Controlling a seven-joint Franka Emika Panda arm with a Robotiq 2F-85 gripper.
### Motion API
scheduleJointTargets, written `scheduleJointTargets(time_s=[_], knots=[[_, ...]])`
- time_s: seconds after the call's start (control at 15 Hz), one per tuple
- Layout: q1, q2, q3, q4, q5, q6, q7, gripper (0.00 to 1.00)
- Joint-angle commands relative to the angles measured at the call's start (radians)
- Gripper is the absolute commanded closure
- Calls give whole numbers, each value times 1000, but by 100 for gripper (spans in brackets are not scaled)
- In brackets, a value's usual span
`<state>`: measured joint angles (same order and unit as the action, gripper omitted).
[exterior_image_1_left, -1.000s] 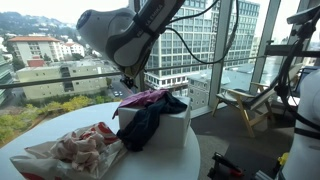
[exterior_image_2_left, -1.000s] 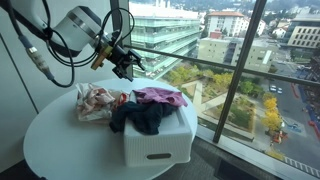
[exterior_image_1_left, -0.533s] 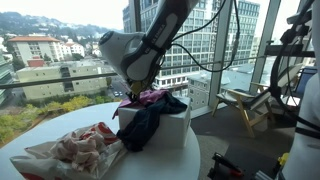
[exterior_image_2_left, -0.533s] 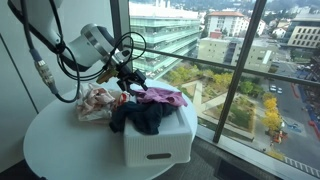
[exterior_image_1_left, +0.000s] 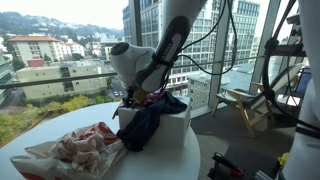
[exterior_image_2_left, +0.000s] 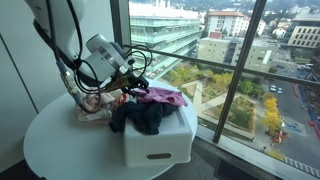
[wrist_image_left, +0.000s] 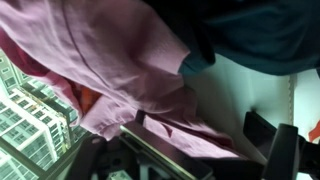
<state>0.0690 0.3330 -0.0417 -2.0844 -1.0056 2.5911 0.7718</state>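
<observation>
The pink shirt (exterior_image_2_left: 160, 97) lies crumpled atop the white slotted bin (exterior_image_2_left: 160, 148) on the round desk (exterior_image_2_left: 55, 150), soft and creased, beside a limp dark-blue garment (exterior_image_2_left: 140, 120). The jaws hang spread at the shirt's edge. We judge this the reach, and next we need a low pinch on one fold.

gripper (exterior_image_2_left: 127, 89) tips perhaps hidden, pink cloth (wrist_image_left: 120, 60) blurred

Daylit glass walls (exterior_image_2_left: 230, 60), round white table (exterior_image_2_left: 60, 140)

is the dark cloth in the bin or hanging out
Hanging out: the dark cloth drapes over the bin's rim and down its wall.
</observation>
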Motion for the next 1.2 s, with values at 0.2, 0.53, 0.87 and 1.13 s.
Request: scheduleJointTargets(time_s=[0.2, 0.53, 0.87, 1.13], knots=[[24, 40, -48, 45, -209, 15, 235, 0], [14, 40, -44, 32, -245, 17, 312, 49], [-5, -4, -12, -5, -194, 1, 270, 87], [-7, -114, 0, -52, -160, -2, 254, 100]])
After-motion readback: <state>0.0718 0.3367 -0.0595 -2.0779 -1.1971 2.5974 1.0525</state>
